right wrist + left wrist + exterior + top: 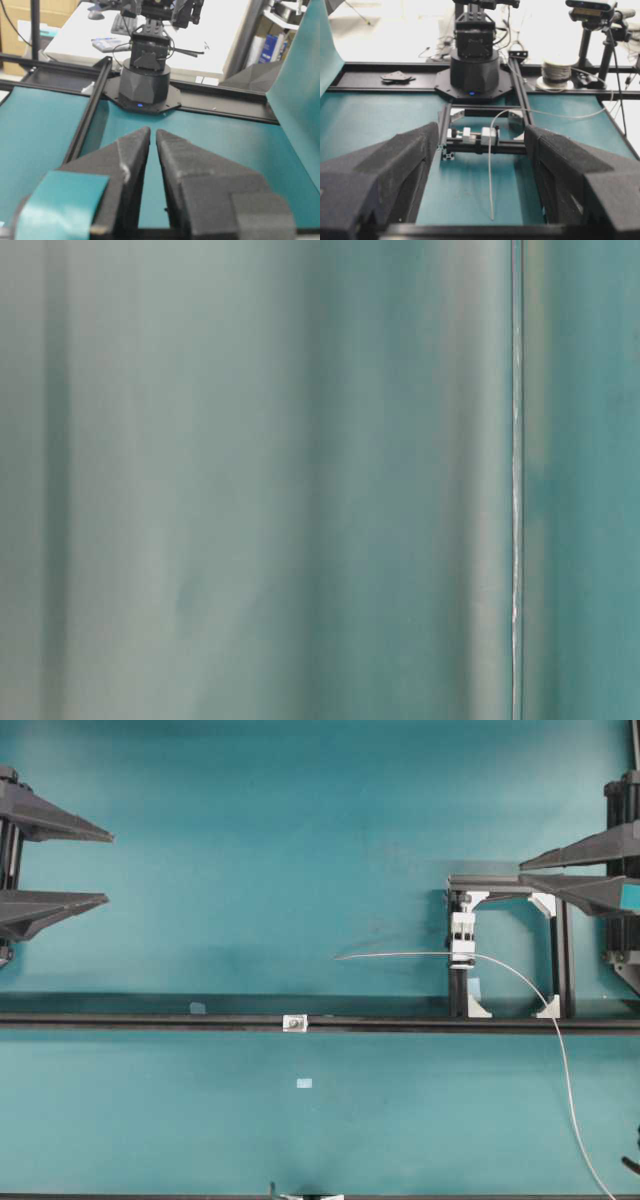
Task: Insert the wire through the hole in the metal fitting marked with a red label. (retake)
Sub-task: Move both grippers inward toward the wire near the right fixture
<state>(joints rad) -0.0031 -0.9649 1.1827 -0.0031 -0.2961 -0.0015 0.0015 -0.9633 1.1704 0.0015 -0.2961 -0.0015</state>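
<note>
Wire (400, 956) runs thru white clamp block (462, 940) on a black frame (560, 960) at right; bare tip pokes left, free over teal worktop (250, 840), rest curves down to btm-right edge. Metal fitting (295, 1022) sits on black rail (120, 1020), well apart from tip, hole (295, 1021) empty. Small pale tape patch (304, 1083) below rail. Left gripper (480, 165) jaws wide apart, holding nothing. Right gripper (153, 150) jaws nearly together w/ narrow slit, nothing between.

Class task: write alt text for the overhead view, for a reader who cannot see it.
A thin wire runs from a white clamp left across a teal table; its tip hangs free. A small metal fitting sits on a black rail below.
</note>
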